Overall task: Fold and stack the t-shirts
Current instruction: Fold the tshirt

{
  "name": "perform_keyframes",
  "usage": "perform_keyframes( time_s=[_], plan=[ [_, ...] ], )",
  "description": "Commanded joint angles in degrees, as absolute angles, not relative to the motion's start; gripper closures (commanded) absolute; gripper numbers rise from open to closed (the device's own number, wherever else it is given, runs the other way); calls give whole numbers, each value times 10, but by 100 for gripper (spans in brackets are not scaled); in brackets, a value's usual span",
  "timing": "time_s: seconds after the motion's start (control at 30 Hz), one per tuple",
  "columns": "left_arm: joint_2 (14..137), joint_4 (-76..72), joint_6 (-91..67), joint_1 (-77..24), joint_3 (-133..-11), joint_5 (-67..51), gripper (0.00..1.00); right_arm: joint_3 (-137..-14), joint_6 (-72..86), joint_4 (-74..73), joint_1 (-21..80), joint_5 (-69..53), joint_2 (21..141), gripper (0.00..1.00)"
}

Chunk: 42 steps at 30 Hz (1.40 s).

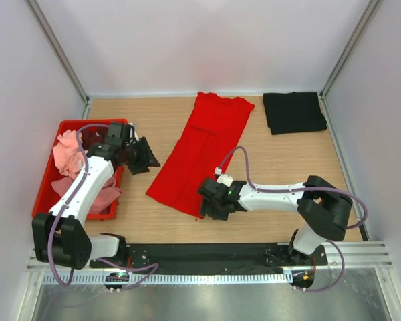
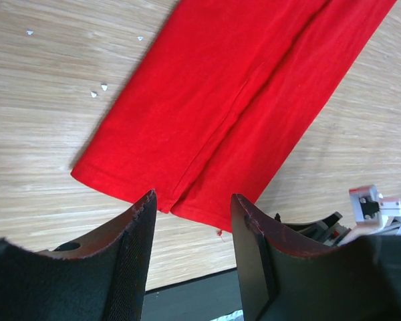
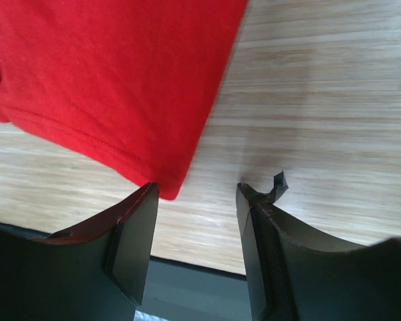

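Black fingers (image 3: 137, 227) of your right tool (image 3: 197, 190) stand apart with nothing between them, low over the pale wooden worktop (image 3: 321, 100). The near corner of the bright red cloth t-shirt (image 3: 107, 80) lies just beside one fingertip, ungripped. Your left tool (image 2: 194, 200) hangs raised over the worktop, its jaws likewise spread and empty, looking down on the shirt's near end.

From overhead you see the red shirt flat on the wood, folded lengthwise into a long band. It runs slantwise from the back centre toward the near left, its two side flaps meeting along a line down the middle. Your right tool sits at its near right corner. Your left tool is off to its left, between the shirt and the rigid red plastic crate (image 1: 45, 184) at the left edge. Crumpled pink t-shirts (image 1: 68, 157) fill that crate. A black t-shirt (image 1: 294, 112), folded into a rectangle, lies at the back right corner, apart from the red one. A few white flecks (image 2: 99, 90) dot the wood beside the red cloth.
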<state>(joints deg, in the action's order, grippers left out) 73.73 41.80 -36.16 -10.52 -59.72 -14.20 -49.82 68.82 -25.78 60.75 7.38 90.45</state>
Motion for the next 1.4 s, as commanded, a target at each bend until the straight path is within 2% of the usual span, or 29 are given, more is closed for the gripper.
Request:
perform_keyframes(
  time_s=[0.0, 0.1, 0.23, 0.33, 0.37, 0.43, 0.57, 0.7, 0.9, 1.37],
  plan=[
    [718, 406, -347, -102, -589, -163, 50, -533, 721, -251, 620, 120, 929, 43],
    [715, 403, -347, -103, -580, -163, 50, -533, 724, -252, 631, 131, 945, 45],
    [709, 377, -354, -102, -552, -185, 51, -530, 723, -254, 639, 134, 957, 56],
    [702, 375, -350, -103, -539, -181, 51, -523, 722, -275, 640, 135, 951, 76],
    [699, 376, -349, -103, -537, -180, 51, -519, 721, -292, 640, 135, 946, 89],
    [686, 378, -348, -105, -532, -184, 52, -500, 717, -314, 639, 140, 917, 99],
    [654, 402, -354, -134, -513, -180, 52, -442, 716, -369, 640, 154, 827, 99],
    [613, 398, -393, -202, -459, -178, 51, -366, 710, -412, 640, 149, 709, 99],
    [590, 323, -480, -299, -359, -174, 51, -309, 705, -467, 640, 135, 570, 99],
    [656, 162, -600, -402, -247, -147, 51, -294, 702, -469, 640, 132, 536, 99]
  ],
)
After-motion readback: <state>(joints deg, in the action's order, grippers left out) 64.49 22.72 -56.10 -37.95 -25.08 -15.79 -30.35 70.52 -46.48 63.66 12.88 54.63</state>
